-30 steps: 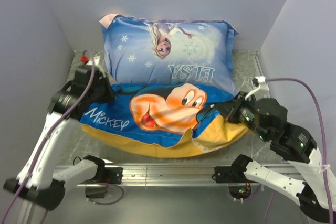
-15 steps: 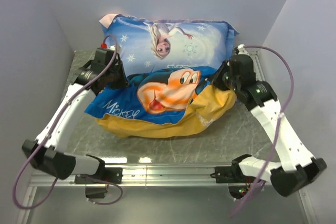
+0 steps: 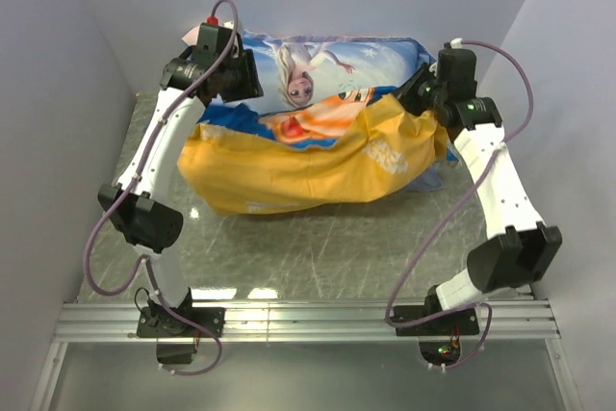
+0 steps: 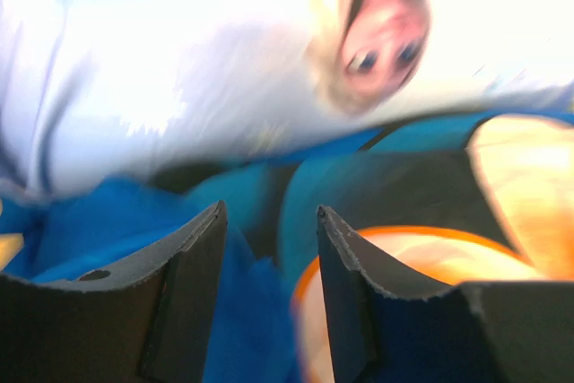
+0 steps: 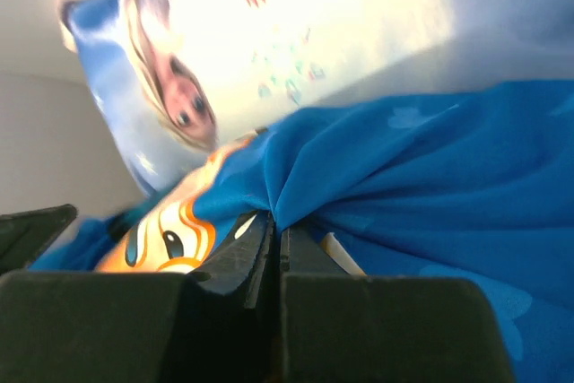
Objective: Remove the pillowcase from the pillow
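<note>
The pillowcase (image 3: 289, 166) hangs bunched between my two arms at the back of the table, yellow-orange side toward the camera, with a strip of its blue Mickey print along the top. It bulges as if filled; the pillow itself shows behind it. My left gripper (image 3: 241, 79) is at its upper left corner. In the left wrist view that gripper (image 4: 269, 213) stands open, with blue pillowcase fabric (image 4: 404, 195) showing in the gap and beyond. My right gripper (image 3: 416, 93) is at the upper right corner. Up close the right gripper (image 5: 276, 217) is shut on a fold of blue pillowcase cloth (image 5: 404, 159).
A light blue Elsa-print pillow (image 3: 318, 55) leans on the back wall right behind the pillowcase, filling the left wrist view (image 4: 179, 60) and right wrist view (image 5: 296, 33). The grey table (image 3: 318, 247) stretches toward the metal rail (image 3: 308, 315). Side walls close in.
Both arms swung from the near side to the back and lifted the pillowcase against the Elsa pillow, turning its yellow side forward. The left gripper has opened; the right stays shut.
</note>
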Controlling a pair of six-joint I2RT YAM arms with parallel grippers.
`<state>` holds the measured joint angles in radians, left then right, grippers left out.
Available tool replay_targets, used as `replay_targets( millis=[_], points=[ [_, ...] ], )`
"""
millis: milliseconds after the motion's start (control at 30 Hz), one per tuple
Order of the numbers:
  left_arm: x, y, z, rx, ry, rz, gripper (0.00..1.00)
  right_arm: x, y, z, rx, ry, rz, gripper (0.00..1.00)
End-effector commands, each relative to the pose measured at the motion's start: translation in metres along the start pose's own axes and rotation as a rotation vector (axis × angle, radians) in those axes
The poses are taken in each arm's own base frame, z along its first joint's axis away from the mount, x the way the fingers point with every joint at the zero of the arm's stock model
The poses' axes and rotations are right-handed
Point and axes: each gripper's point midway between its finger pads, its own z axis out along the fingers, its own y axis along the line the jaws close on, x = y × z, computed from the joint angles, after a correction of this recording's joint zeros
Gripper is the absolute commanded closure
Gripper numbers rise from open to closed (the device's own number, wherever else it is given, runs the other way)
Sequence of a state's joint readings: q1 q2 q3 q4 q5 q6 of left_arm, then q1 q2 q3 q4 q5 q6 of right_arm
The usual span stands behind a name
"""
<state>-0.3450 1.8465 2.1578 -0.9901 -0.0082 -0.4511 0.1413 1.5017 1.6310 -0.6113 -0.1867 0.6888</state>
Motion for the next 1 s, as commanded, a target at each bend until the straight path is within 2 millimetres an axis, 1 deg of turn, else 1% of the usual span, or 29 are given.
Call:
replay_targets(
  millis=[0, 33, 67, 100, 133, 200, 233, 267, 300, 333, 367, 400, 433, 467, 500, 533, 567, 600, 667, 700, 733, 767, 800, 867, 900, 933, 967],
  points=[
    [-0.042, -0.024, 0.009, 0.135, -0.115, -0.012, 0.48, -0.029, 0.006, 0.033, -0.059, -0.051, 0.081, 0.99],
    [-0.043, -0.026, 0.014, 0.157, -0.12, -0.016, 0.46, -0.027, 0.0, 0.045, -0.045, -0.038, 0.094, 1.0],
    [-0.045, -0.03, 0.016, 0.182, -0.13, -0.016, 0.46, -0.03, -0.003, 0.051, -0.033, -0.041, 0.102, 1.0],
    [-0.039, -0.028, 0.024, 0.191, -0.119, -0.014, 0.45, -0.036, -0.001, 0.052, -0.028, -0.054, 0.114, 1.0],
    [-0.054, -0.039, 0.016, 0.244, -0.189, -0.008, 0.42, -0.036, -0.009, 0.063, -0.01, -0.046, 0.127, 1.0],
    [-0.057, -0.043, 0.008, 0.28, -0.233, -0.007, 0.4, -0.041, -0.01, 0.07, -0.005, -0.051, 0.159, 1.0],
    [-0.068, -0.047, 0.002, 0.302, -0.289, -0.007, 0.39, -0.04, -0.015, 0.076, 0.005, -0.049, 0.173, 1.0],
    [-0.072, -0.052, -0.004, 0.329, -0.317, -0.007, 0.38, -0.041, -0.017, 0.079, 0.012, -0.057, 0.185, 1.0],
    [-0.072, -0.053, -0.012, 0.345, -0.336, -0.007, 0.38, -0.044, -0.017, 0.081, 0.011, -0.068, 0.202, 1.0],
    [-0.08, -0.058, -0.02, 0.371, -0.377, -0.002, 0.37, -0.042, -0.019, 0.086, 0.02, -0.066, 0.207, 1.0],
    [-0.084, -0.059, -0.026, 0.378, -0.401, 0.003, 0.36, -0.044, -0.024, 0.088, 0.043, -0.077, 0.216, 1.0],
    [-0.088, -0.06, -0.041, 0.387, -0.435, 0.018, 0.36, -0.046, -0.026, 0.09, 0.054, -0.086, 0.22, 1.0],
    [-0.092, -0.062, -0.05, 0.396, -0.46, 0.022, 0.34, -0.045, -0.031, 0.096, 0.073, -0.083, 0.225, 1.0],
    [-0.102, -0.062, -0.064, 0.397, -0.517, 0.029, 0.33, -0.044, -0.035, 0.099, 0.088, -0.081, 0.228, 1.0],
    [-0.104, -0.062, -0.086, 0.408, -0.562, 0.036, 0.31, -0.044, -0.037, 0.105, 0.095, -0.077, 0.228, 1.0],
    [-0.107, -0.063, -0.099, 0.412, -0.597, 0.038, 0.27, -0.043, -0.04, 0.108, 0.103, -0.073, 0.229, 1.0],
    [-0.111, -0.057, -0.11, 0.388, -0.639, 0.029, 0.25, -0.043, -0.043, 0.11, 0.114, -0.073, 0.232, 1.0],
    [-0.114, -0.054, -0.132, 0.386, -0.686, 0.023, 0.24, -0.043, -0.045, 0.114, 0.117, -0.076, 0.23, 1.0],
    [-0.114, -0.046, -0.148, 0.349, -0.719, 0.011, 0.21, -0.04, -0.053, 0.122, 0.141, -0.066, 0.234, 1.0],
    [-0.111, -0.038, -0.162, 0.312, -0.73, -0.004, 0.21, -0.042, -0.055, 0.124, 0.144, -0.068, 0.236, 1.0],
    [-0.108, -0.028, -0.165, 0.262, -0.734, -0.03, 0.19, -0.038, -0.063, 0.132, 0.162, -0.05, 0.241, 1.0],
    [-0.104, -0.022, -0.168, 0.233, -0.729, -0.047, 0.19, -0.037, -0.066, 0.134, 0.171, -0.045, 0.244, 1.0],
    [-0.092, -0.01, -0.173, 0.184, -0.719, -0.073, 0.19, -0.036, -0.069, 0.137, 0.173, -0.043, 0.245, 1.0],
    [-0.077, 0.003, -0.175, 0.127, -0.712, -0.106, 0.18, -0.034, -0.076, 0.142, 0.193, -0.042, 0.249, 1.0],
    [-0.059, 0.012, -0.176, 0.101, -0.699, -0.133, 0.18, -0.034, -0.079, 0.143, 0.197, -0.042, 0.248, 1.0],
    [-0.05, 0.025, -0.175, 0.046, -0.696, -0.156, 0.18, -0.034, -0.084, 0.145, 0.206, -0.042, 0.253, 1.0],
    [-0.04, 0.033, -0.175, 0.018, -0.684, -0.171, 0.18, -0.033, -0.086, 0.145, 0.208, -0.038, 0.257, 1.0]
  ],
)
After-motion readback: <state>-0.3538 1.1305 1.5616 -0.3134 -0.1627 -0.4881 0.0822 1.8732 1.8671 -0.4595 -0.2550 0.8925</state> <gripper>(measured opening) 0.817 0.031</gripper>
